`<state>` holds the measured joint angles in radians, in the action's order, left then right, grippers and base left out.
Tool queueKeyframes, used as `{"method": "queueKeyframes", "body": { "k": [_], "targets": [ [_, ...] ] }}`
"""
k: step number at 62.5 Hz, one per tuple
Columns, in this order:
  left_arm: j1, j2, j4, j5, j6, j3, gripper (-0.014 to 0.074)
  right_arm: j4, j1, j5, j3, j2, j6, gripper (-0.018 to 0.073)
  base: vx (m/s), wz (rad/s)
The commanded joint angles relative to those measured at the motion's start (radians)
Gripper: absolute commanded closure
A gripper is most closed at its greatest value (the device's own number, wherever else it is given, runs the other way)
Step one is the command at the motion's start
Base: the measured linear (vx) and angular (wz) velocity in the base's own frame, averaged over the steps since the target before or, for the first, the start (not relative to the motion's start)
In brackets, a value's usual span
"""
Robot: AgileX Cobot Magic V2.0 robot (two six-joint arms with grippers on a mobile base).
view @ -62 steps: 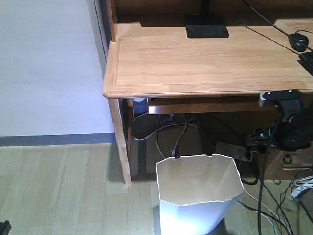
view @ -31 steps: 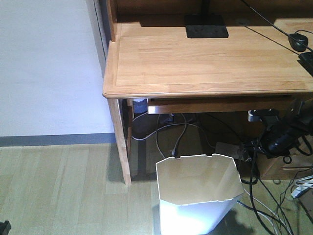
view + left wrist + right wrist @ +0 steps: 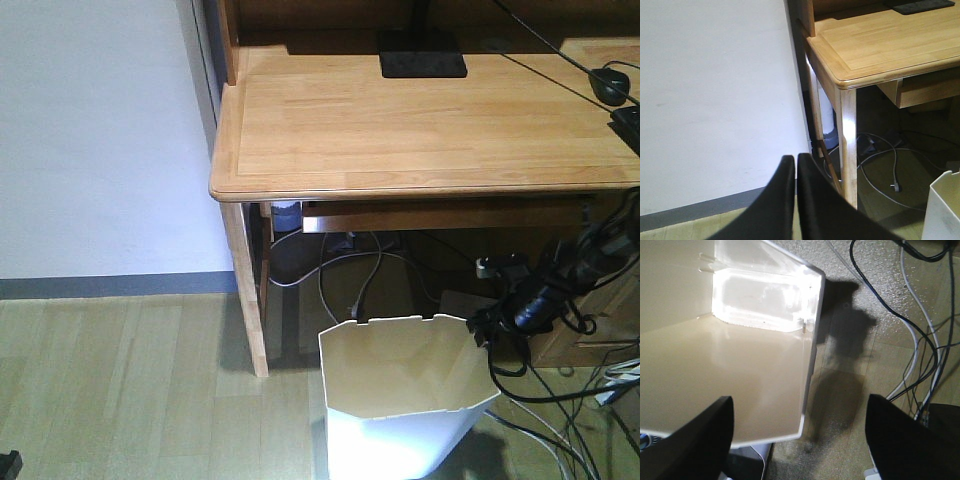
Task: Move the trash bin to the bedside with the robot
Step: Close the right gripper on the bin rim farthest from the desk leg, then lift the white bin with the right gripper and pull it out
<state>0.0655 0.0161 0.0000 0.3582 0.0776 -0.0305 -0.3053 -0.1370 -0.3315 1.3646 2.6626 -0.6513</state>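
Note:
The white trash bin stands on the floor in front of the desk, its cream inside showing. My right arm, black with trailing cables, hangs at the bin's right rim. In the right wrist view my right gripper is open, and the bin's rim corner lies between its two black fingers, not gripped. My left gripper is shut on nothing, aimed at the wall beside the desk leg; a corner of the bin shows at lower right. The bedside is out of view.
A light wooden desk overhangs the bin, its leg to the left. Loose cables and a power strip lie under it. More cables run over the floor right of the bin. A white wall stands to the left.
My right arm has dropped from under the desk edge and swung left, down to the bin's right rim. The bin and desk have not moved.

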Motion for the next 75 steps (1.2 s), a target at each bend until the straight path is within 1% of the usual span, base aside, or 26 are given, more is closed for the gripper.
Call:
{"method": "queueKeyframes", "body": {
  "k": [1, 13, 23, 30, 35, 44, 50, 56, 60, 61, 66, 75],
  "targets": [
    [0.001, 0.02, 0.0, -0.069, -0.005, -0.018, 0.0603, -0.004, -0.002, -0.014, 0.066, 0.011, -0.021, 0.0034, 0.0, 0.0],
    [0.001, 0.02, 0.0, -0.069, -0.005, -0.018, 0.0603, 0.016, -0.004, -0.022, 0.158, 0.138, -0.027, 0.0034, 0.0, 0.0],
    [0.001, 0.02, 0.0, -0.069, -0.005, -0.018, 0.0603, 0.009, -0.004, -0.034, 0.25, 0.231, -0.031, 0.0035, 0.0, 0.0],
    [0.001, 0.02, 0.0, -0.069, -0.005, -0.018, 0.0603, 0.002, -0.004, -0.042, 0.326, 0.291, -0.031, 0.0051, 0.0, 0.0],
    [0.001, 0.02, 0.0, -0.069, -0.005, -0.018, 0.0603, -0.003, -0.004, -0.08, 0.39, 0.334, -0.031, 0.008, 0.0, 0.0],
    [0.001, 0.02, 0.0, -0.069, -0.005, -0.018, 0.0603, -0.026, -0.004, -0.178, 0.504, 0.405, -0.024, 0.0169, 0.0, 0.0],
    [0.001, 0.02, 0.0, -0.069, -0.005, -0.018, 0.0603, -0.044, -0.002, -0.238, 0.568, 0.438, -0.02, 0.0257, 0.0, 0.0],
    [0.001, 0.02, 0.0, -0.069, -0.005, -0.018, 0.0603, -0.071, -0.002, -0.271, 0.604, 0.448, -0.021, 0.0419, 0.0, 0.0],
    [0.001, 0.02, 0.0, -0.069, -0.005, -0.018, 0.0603, -0.082, -0.002, -0.27, 0.604, 0.44, -0.027, 0.0557, 0.0, 0.0],
    [0.001, 0.02, 0.0, -0.069, -0.005, -0.018, 0.0603, -0.09, -0.002, -0.27, 0.604, 0.439, -0.029, 0.0573, 0.0, 0.0],
    [0.001, 0.02, 0.0, -0.069, -0.005, -0.018, 0.0603, -0.127, -0.004, -0.286, 0.604, 0.426, -0.058, 0.0571, 0.0, 0.0],
    [0.001, 0.02, 0.0, -0.069, -0.005, -0.018, 0.0603, -0.238, -0.004, -0.353, 0.6, 0.392, -0.179, 0.0565, 0.0, 0.0]
  ]
}}
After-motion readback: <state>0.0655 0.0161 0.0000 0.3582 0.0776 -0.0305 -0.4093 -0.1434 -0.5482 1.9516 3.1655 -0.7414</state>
